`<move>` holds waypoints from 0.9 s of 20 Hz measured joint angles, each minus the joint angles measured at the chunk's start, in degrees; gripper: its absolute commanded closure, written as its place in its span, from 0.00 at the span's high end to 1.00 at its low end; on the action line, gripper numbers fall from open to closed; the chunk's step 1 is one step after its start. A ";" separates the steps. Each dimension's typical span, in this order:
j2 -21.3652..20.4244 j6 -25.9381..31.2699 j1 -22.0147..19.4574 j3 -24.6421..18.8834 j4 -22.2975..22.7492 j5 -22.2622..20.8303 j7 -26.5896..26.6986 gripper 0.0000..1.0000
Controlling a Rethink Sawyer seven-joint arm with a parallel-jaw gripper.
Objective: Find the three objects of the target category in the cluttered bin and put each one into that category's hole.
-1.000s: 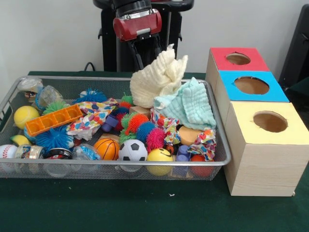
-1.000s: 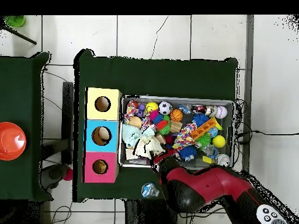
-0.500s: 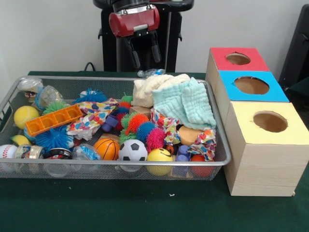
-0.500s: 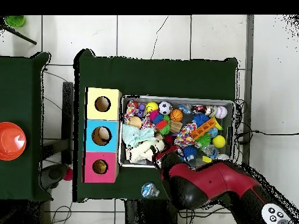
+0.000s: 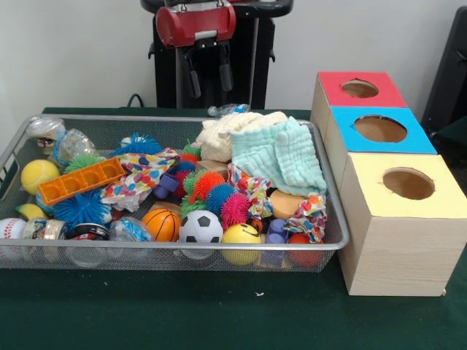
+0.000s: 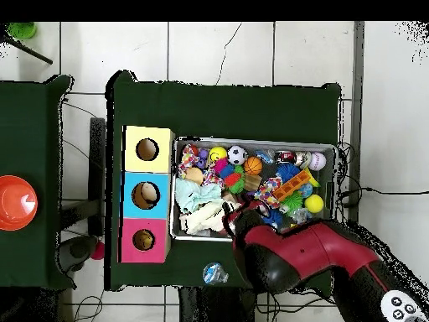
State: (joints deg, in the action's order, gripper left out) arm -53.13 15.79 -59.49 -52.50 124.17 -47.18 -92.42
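Cloths: cream cloth [image 5: 232, 130] and mint cloth [image 5: 281, 154] lie in the bin's far corner by the boxes, touching each other; nothing holds them.
Gripper: the gripper [image 5: 207, 71] hangs up high over the bin's far rim with its two black fingers [image 5: 192, 74] spread apart and nothing between them.
Arm: the red and black arm [image 6: 302, 256] covers one corner of the bin in the overhead view.
Bin: the wire bin [image 5: 175, 254] is packed full; toys press against the near rim.
Near rim: soccer ball [image 5: 201, 227], basketball [image 5: 160, 224] and yellow face ball [image 5: 241, 241] sit in a row, touching.
Middle: spiky balls [image 5: 221, 197] sit bunched together, with a spotty cloth [image 5: 142, 175] and an orange tray [image 5: 82, 179] to one side.
Boxes: red box [image 5: 359, 87], blue box [image 5: 379, 128] and yellow box [image 5: 408, 185] stand in a line just beside the bin, each with a round hole on top.
Open room: bare green table [image 5: 219, 313] in front of the bin; clear air above the cloths and above the three holes.
Writing: none that can be read.
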 measured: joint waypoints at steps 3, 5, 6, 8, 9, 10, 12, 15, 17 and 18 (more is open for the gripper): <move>-0.34 1.36 -0.28 -0.91 -0.95 -0.02 0.02 1.00; -0.40 2.43 -0.92 -1.88 -1.96 -0.03 0.19 1.00; -0.37 2.80 -1.27 -2.26 -2.34 -0.03 0.26 1.00; -0.28 3.97 -2.45 -3.24 -3.55 -0.11 0.52 1.00; -0.19 4.38 -2.79 -3.36 -4.08 -0.13 0.58 1.00; -0.09 4.78 -3.09 -3.39 -4.64 -0.15 0.59 1.00; 0.11 5.50 -3.63 -3.42 -5.62 -0.18 0.60 1.00; 0.63 6.51 -4.35 -3.41 -6.97 -0.19 0.60 1.00; 1.43 7.21 -4.89 -3.40 -8.12 -0.19 0.60 1.00; 2.03 7.53 -5.20 -3.40 -8.81 -0.19 0.60 1.00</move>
State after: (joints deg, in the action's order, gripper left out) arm -51.09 23.33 -64.69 -55.90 115.36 -47.37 -91.82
